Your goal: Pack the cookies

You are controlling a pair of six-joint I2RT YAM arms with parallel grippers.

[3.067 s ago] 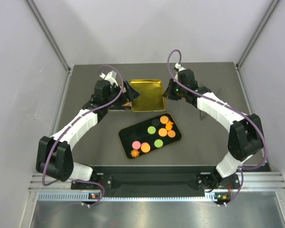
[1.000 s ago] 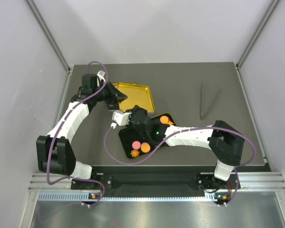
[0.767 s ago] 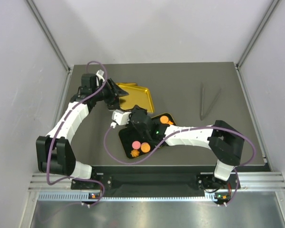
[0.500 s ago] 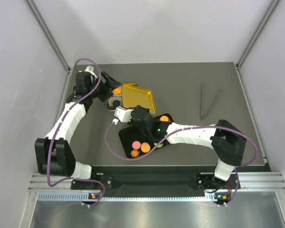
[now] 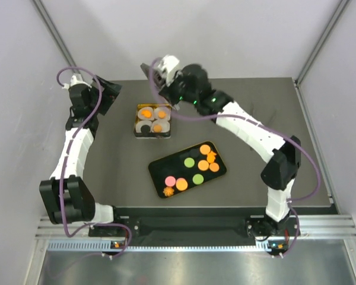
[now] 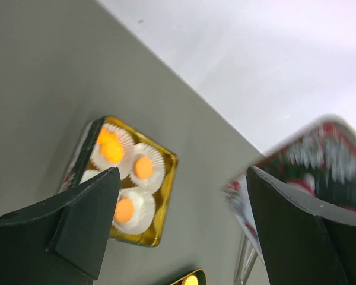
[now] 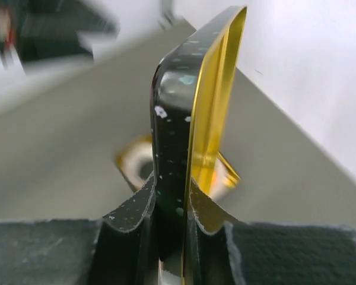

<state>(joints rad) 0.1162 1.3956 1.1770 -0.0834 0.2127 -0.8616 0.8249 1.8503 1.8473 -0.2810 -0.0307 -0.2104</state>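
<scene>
Cookies [image 5: 203, 164] lie in two places. Ten sit loose on a black tray [image 5: 175, 166]: six orange, two of them with ragged edges, two green, one pink and one black. Three more orange ones rest in white paper cups [image 6: 159, 159] inside a small gold tin [image 6: 166, 199]. The tin has four cups, and the fourth holds a round black cookie. The right pincer [image 7: 171, 193] is clamped on the tin's lid [image 7: 171, 119], holding it upright on its edge. The lid's speckled dark outside faces one way and its gold inside the other. The open tin lies just below this pincer, a little toward the arm bases, and the tray lies farther the same way. The left pincer [image 5: 107, 96] hangs with its jaws spread wide and holds nothing. From it, the tin is off toward the other arm, and the tray is beyond the tin, nearer the bases and well apart. The tray's long axis runs on a slant, its near end toward the left arm and its far end toward the right. The right pincer looks slightly nearer the loose cookies, but it is occupied with the lid. The empty left one therefore seems better placed to fetch the next piece.
</scene>
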